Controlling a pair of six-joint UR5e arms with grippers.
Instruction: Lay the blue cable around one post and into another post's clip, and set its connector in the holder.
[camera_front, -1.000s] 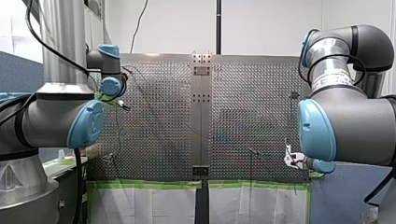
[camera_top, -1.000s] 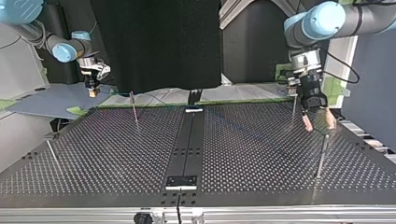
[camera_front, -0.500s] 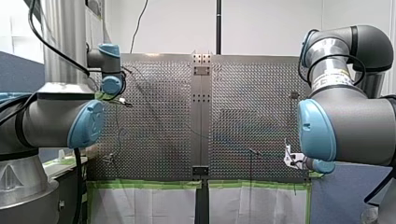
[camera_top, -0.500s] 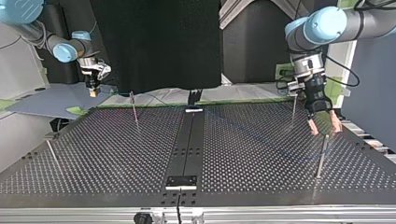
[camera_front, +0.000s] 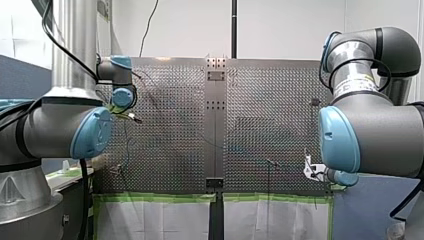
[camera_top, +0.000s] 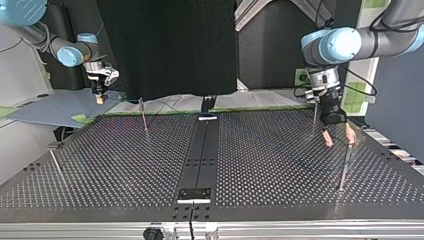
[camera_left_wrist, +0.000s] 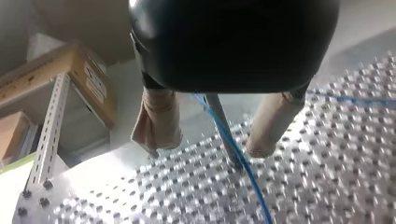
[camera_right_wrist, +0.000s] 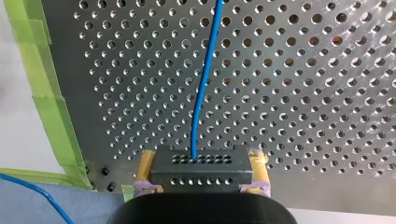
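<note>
Thin blue cable (camera_right_wrist: 201, 84), black perforated connector (camera_right_wrist: 201, 173), in right gripper (camera_right_wrist: 201, 161)

Blue cable (camera_right_wrist: 201, 88), black connector (camera_right_wrist: 201, 175) w/ dotted hole rows; yellow pads (camera_right_wrist: 145, 163) on my right gripper (camera_right_wrist: 201, 161), beige pads (camera_left_wrist: 159, 116) on my left gripper (camera_left_wrist: 209, 142); silver perforated table (camera_right_wrist: 303, 93), green tape (camera_right_wrist: 46, 93).

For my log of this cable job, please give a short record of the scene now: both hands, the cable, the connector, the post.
left hand: open, one beige pad on each side of a thin post
right hand: shut on the black connector, yellow pads at its sides
blue cable: leaves the connector over the perforated table; also passes between the left hand's pads, beside the post
connector placed: not yet
</note>
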